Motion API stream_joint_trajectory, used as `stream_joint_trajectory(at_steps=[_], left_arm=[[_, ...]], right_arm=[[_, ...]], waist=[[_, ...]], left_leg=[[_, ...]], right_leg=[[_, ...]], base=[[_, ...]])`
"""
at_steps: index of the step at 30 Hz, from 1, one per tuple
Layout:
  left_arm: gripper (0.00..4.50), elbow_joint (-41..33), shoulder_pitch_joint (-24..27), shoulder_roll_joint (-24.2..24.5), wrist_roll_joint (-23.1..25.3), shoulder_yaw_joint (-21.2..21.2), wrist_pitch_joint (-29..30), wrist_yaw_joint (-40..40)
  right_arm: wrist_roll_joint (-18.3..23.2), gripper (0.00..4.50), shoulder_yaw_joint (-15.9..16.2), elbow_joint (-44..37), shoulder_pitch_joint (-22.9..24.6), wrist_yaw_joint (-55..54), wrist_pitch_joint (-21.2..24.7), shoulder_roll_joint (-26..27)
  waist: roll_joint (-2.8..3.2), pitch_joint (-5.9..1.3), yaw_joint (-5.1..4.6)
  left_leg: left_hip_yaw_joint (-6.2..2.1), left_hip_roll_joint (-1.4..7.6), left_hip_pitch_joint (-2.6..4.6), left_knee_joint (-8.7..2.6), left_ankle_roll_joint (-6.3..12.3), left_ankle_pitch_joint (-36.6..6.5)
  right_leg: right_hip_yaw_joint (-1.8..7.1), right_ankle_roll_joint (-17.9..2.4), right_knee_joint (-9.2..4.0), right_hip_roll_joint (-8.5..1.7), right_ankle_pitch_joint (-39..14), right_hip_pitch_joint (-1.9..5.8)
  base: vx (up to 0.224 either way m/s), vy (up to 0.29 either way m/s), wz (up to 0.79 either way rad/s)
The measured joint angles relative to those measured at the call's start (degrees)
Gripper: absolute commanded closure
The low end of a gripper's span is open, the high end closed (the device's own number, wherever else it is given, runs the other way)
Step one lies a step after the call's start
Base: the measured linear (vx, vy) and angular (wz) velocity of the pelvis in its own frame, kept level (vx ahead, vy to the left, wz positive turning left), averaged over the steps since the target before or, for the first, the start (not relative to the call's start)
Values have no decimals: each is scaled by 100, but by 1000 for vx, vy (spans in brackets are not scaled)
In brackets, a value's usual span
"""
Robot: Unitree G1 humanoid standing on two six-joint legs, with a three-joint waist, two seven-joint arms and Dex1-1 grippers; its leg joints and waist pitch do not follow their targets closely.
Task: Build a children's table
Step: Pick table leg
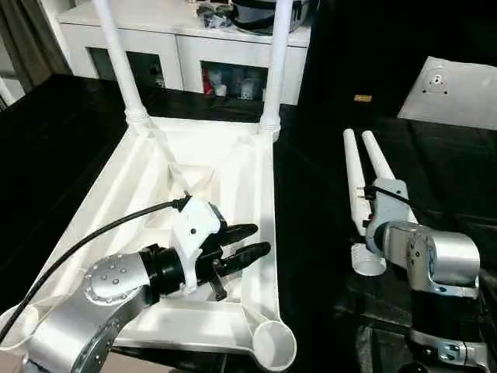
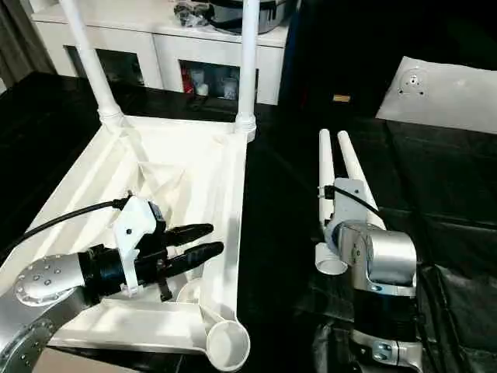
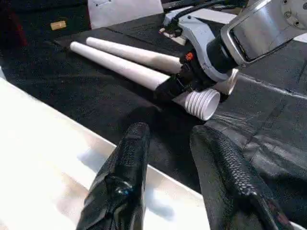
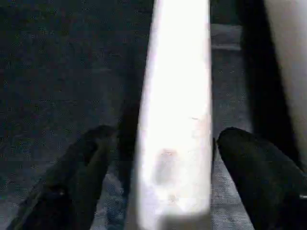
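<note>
The children's table top (image 1: 262, 194) lies upside down on the black cloth, ribbed underside up. Two white legs (image 1: 118, 62) (image 1: 278, 62) stand in its far corner sockets. The near right socket (image 1: 273, 344) is empty. Two loose legs (image 1: 353, 179) (image 1: 379, 159) lie side by side to the right of the top. My left gripper (image 1: 258, 239) hovers open over the underside near its right rim, holding nothing. My right gripper (image 4: 163, 139) is open and straddles one loose leg (image 4: 175, 96) near its thick threaded end (image 3: 201, 103), one finger on each side.
A white cabinet (image 1: 186, 54) with dark openings stands behind the table top. A flat white panel lies at the back right, with a small tan block (image 1: 363, 98) near it. Black cloth (image 1: 311, 233) covers the work surface.
</note>
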Motion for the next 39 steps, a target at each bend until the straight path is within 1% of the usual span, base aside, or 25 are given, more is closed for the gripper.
stream_joint_trajectory(at_steps=[2,3,4,6,9,13,17,19,21,27,30,31,34,36,37,39], left_arm=[[284,0,0,16,-31,0,11,-1],[284,0,2,33,-33,-1,15,-4],[284,-3,21,88,-46,-1,16,-11],[284,-3,64,131,-49,-1,23,-12],[284,-4,70,126,-62,-2,28,-3],[284,-11,70,113,-86,-3,31,16],[284,-12,72,134,-92,-2,31,20],[284,-11,71,134,-92,-2,31,22],[284,-11,71,132,-92,-3,28,41],[284,5,42,65,-86,-3,-14,131],[284,113,35,-33,-25,12,-112,295],[284,196,34,-100,52,37,-169,398],[284,343,-8,-194,181,106,-277,603],[284,462,-37,-298,321,164,-394,804],[284,560,-52,-366,406,232,-451,943],[284,669,-94,-424,500,281,-521,1122]], right_arm=[[16,109,-105,-10,-4,0,84,46],[24,123,-126,-13,-4,10,108,49],[63,123,-173,-19,-5,47,142,61],[99,146,-254,-23,-5,73,153,93],[117,169,-317,-23,-10,80,212,127],[150,207,-524,-23,-34,79,268,222],[193,244,-580,-21,-33,102,283,222],[200,251,-621,-20,-33,106,277,228],[204,258,-662,-18,-34,108,264,246],[216,261,-708,14,-44,106,172,269],[245,261,-718,2,-15,119,-299,314],[301,261,-784,-55,-15,138,-553,386],[453,261,-860,-307,-18,292,-965,462],[451,261,-717,-537,56,458,-1392,421],[459,261,-563,-760,119,579,-1698,397],[550,261,-468,-1059,156,690,-1997,466]], waist=[[-13,-8,3],[-15,-10,5],[-16,-10,3],[-20,-12,3],[-34,-16,8],[-39,-18,7],[-40,-18,7],[-40,-18,7],[-40,-18,6],[-38,-17,-1],[-18,-4,-1],[-16,-3,-1],[-15,-3,-5],[-13,-2,-4],[-12,-1,-7],[-13,-1,-13]], left_leg=[[0,1,0,0,-1,0],[0,1,0,0,-1,0],[0,2,1,0,0,0],[2,2,1,0,0,0],[2,3,2,0,0,0],[3,3,8,-1,0,0],[4,4,20,-1,0,0],[4,4,43,-1,0,0],[4,4,46,-1,0,0],[6,4,51,-1,0,0],[13,3,48,-2,0,0],[14,5,47,-2,0,0],[14,8,45,-3,0,0],[15,8,41,-4,1,-1],[15,9,40,-3,1,-1],[15,9,37,-4,3,-2]], right_leg=[[-2,-10,0,1,4,1],[-1,-11,0,1,4,2],[-1,-11,-2,0,4,3],[0,-11,-2,0,3,3],[-1,-10,-2,0,3,5],[-1,-3,-1,0,-1,7],[-1,0,-1,0,-3,11],[-1,2,-1,0,-4,13],[-1,1,-1,0,-4,14],[0,5,0,0,-5,15],[5,5,-1,-2,-4,11],[5,5,0,-1,-3,9],[3,5,-1,4,-3,9],[5,2,-4,2,-2,7],[4,-2,-5,2,-1,7],[4,-12,-5,3,2,7]], base=[[0,0,0],[0,0,0],[0,0,0],[0,0,0],[0,0,0],[0,0,0],[0,0,0],[0,0,0],[0,0,0],[0,0,0],[0,0,0],[0,0,0],[0,0,0],[0,0,0],[0,0,0],[0,0,0]])
